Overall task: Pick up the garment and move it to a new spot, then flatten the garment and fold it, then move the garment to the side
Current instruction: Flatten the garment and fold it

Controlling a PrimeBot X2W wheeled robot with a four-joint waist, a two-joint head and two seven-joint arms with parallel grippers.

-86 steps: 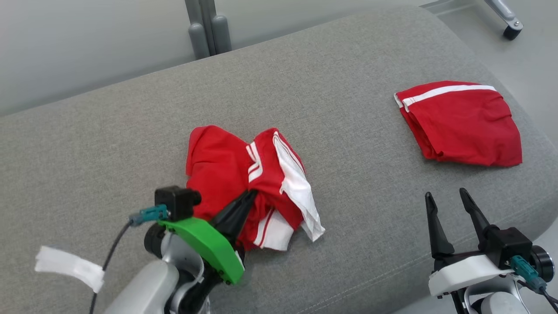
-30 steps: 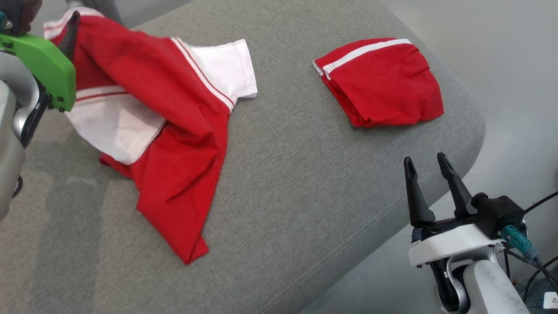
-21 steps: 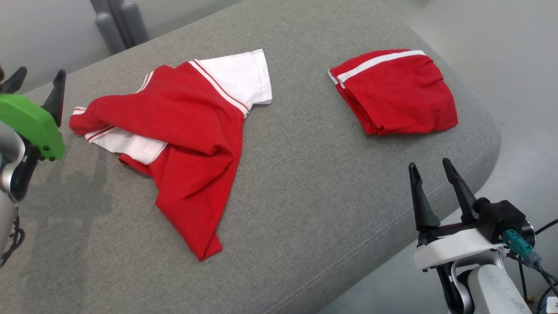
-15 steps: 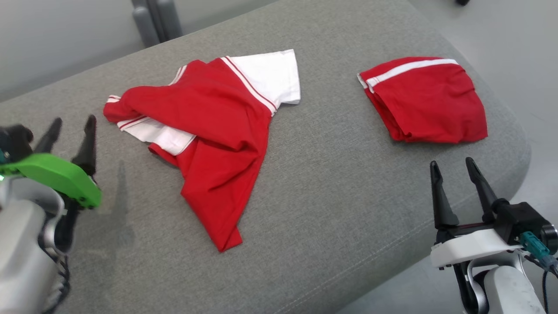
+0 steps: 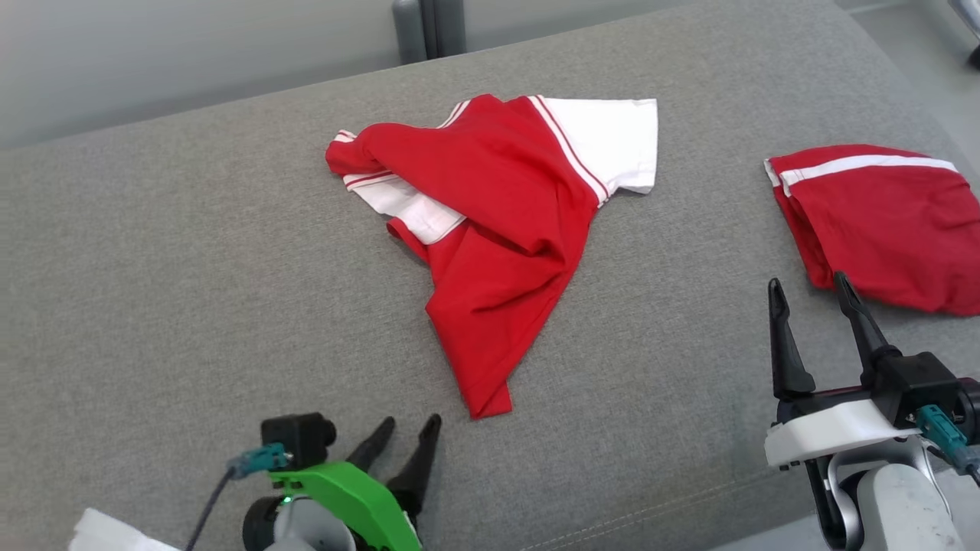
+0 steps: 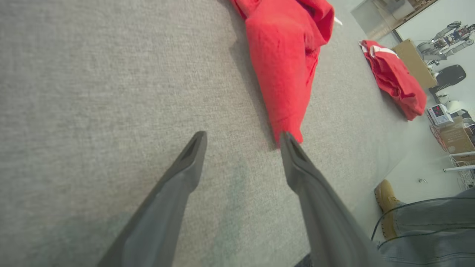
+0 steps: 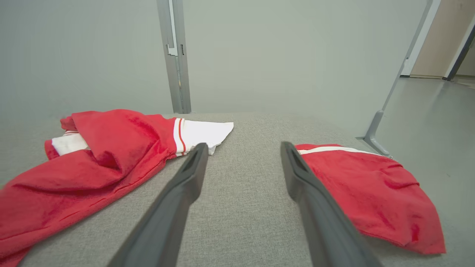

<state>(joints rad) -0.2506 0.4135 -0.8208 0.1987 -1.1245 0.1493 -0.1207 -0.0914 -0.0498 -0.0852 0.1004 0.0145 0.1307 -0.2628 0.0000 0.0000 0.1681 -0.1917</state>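
The garment is a red and white shirt lying loosely spread and partly bunched on the grey cushion; it also shows as the garment and the garment. My left gripper is open near the front edge, just short of the garment's lower red corner, holding nothing; its fingertips hover over bare fabric. My right gripper stands open at the front right, empty, between the garment and a folded red piece.
A second red garment with a white stripe lies folded at the cushion's right end, also as the folded garment. A grey post stands behind the cushion. A person's boot and trouser leg stand on the floor beside the cushion.
My left gripper let go of the garment, which dropped spread on the cushion, then the gripper drew back and down to the front edge. The head camera has swung. The right gripper stayed open.
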